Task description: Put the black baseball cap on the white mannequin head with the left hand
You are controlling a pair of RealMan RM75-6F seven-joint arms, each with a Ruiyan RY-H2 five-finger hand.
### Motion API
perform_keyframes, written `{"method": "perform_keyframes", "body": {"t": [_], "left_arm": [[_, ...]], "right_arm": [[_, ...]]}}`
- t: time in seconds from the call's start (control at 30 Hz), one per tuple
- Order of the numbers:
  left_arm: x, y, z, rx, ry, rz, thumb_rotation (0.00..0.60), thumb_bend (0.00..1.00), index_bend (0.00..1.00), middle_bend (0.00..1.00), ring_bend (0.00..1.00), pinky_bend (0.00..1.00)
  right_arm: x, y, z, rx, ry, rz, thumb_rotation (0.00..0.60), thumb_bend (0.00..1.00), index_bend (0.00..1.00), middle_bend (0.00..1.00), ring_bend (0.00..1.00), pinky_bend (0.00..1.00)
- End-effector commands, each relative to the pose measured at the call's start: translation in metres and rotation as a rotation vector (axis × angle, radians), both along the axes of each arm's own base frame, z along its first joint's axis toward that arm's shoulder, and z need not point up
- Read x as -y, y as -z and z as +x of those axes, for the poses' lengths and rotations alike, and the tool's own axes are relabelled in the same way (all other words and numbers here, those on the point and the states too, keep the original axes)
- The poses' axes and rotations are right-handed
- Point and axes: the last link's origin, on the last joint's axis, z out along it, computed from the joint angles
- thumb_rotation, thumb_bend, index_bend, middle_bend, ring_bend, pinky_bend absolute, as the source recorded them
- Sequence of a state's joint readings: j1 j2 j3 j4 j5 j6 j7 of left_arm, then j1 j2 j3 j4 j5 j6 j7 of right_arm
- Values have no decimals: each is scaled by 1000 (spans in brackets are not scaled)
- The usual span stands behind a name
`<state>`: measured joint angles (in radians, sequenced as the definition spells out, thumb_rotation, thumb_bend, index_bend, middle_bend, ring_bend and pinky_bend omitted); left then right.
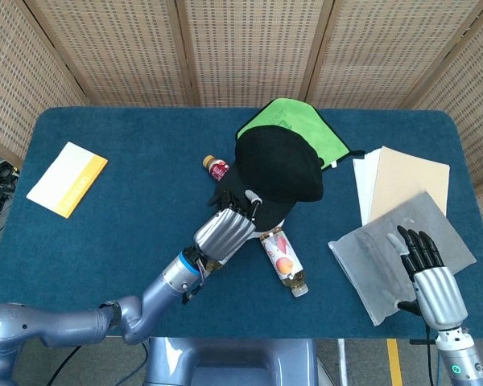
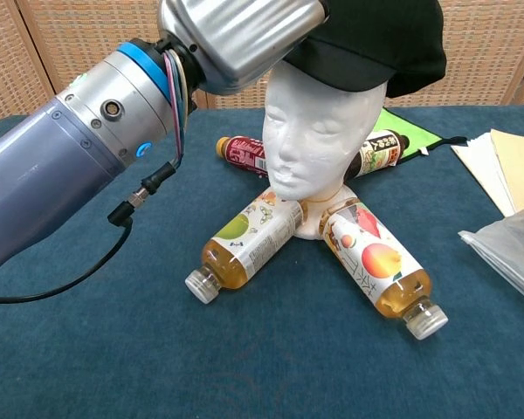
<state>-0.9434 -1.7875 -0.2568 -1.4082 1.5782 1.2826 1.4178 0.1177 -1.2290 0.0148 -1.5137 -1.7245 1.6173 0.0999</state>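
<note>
The black baseball cap [image 1: 278, 165] [image 2: 375, 44] sits over the top of the white mannequin head [image 2: 319, 144], which stands upright mid-table facing the chest camera. From above, the cap hides nearly all of the mannequin head. My left hand [image 1: 229, 217] [image 2: 236, 39] holds the cap at its near left edge, fingers on the brim. My right hand [image 1: 425, 261] hovers at the near right, fingers apart, above a clear plastic bag [image 1: 402, 249].
Bottles lie around the mannequin's base: a green-label one [image 2: 244, 240], a peach-label one [image 2: 375, 262], a red one [image 2: 240, 155] and a dark one [image 2: 375, 155]. A green cloth [image 1: 306, 133] lies behind. Papers [image 1: 402, 181] sit right, a yellow-white booklet [image 1: 67, 178] left.
</note>
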Motion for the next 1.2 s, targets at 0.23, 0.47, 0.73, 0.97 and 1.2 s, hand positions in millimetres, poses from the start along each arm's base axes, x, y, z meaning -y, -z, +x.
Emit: {"method": "perform_keyframes", "body": {"t": [0.23, 0.47, 0.73, 0.97, 1.2], "left_arm": [[3, 4, -1, -11, 12, -9, 600, 777, 766, 911, 853, 749], [3, 4, -4, -21, 9, -5, 600, 776, 754, 911, 853, 749], [4, 4, -6, -22, -9, -9, 600, 756, 652, 911, 853, 748], [4, 2, -7, -50, 11, -1, 600, 701, 531, 911, 853, 742], [3, -3, -10, -61, 23, 15, 600, 584, 422, 907, 853, 741]], "right_arm": [[0, 0, 0, -1, -1, 3, 600, 48, 34, 0, 0, 0], [0, 0, 0, -1, 0, 2, 600, 49, 34, 0, 0, 0], [0, 0, 0, -2, -1, 1, 600, 48, 33, 0, 0, 0], [0, 0, 0, -3, -3, 1, 600, 48, 32, 0, 0, 0], [0, 1, 1, -5, -3, 0, 600, 48, 32, 0, 0, 0]]}}
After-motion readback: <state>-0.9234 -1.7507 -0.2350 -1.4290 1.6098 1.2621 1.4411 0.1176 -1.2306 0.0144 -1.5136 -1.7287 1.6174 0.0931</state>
